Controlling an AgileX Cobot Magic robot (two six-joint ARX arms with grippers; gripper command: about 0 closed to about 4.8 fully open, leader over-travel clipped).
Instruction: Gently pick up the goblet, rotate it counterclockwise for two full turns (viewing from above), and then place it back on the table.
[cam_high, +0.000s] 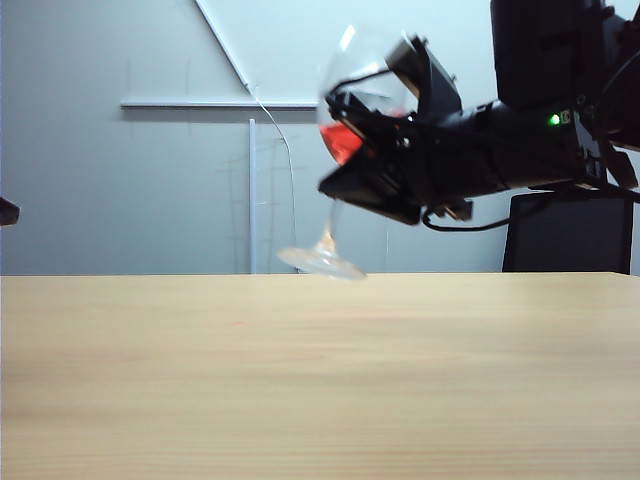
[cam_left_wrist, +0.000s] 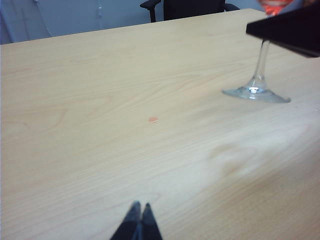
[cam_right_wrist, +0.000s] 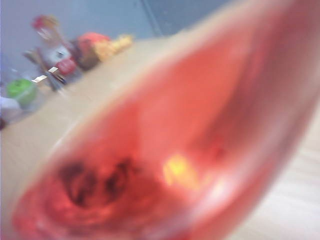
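Jaws of the right gripper (cam_high: 375, 140) are clenched around the stem of the goblet (cam_high: 345, 140), holding it in the air above the table (cam_high: 320, 380) with the glass tilted and its foot clear of the wood. Red liquid pools to one side of the bowl, so any further lean or a jerky turn could slop it over the rim. The grip sits on curved, smooth glass, which I judge could slide between the fingers as the wrist rolls. Squeezing harder to stop that could crack the thin stem. Setting it down at this tilt would land one edge of the foot first and tip it. The left gripper (cam_left_wrist: 139, 220) hangs closed and empty, low over the table, well apart from the goblet. Count: one goblet, one table, two grippers, one small reddish spot (cam_left_wrist: 153, 119) on the wood.
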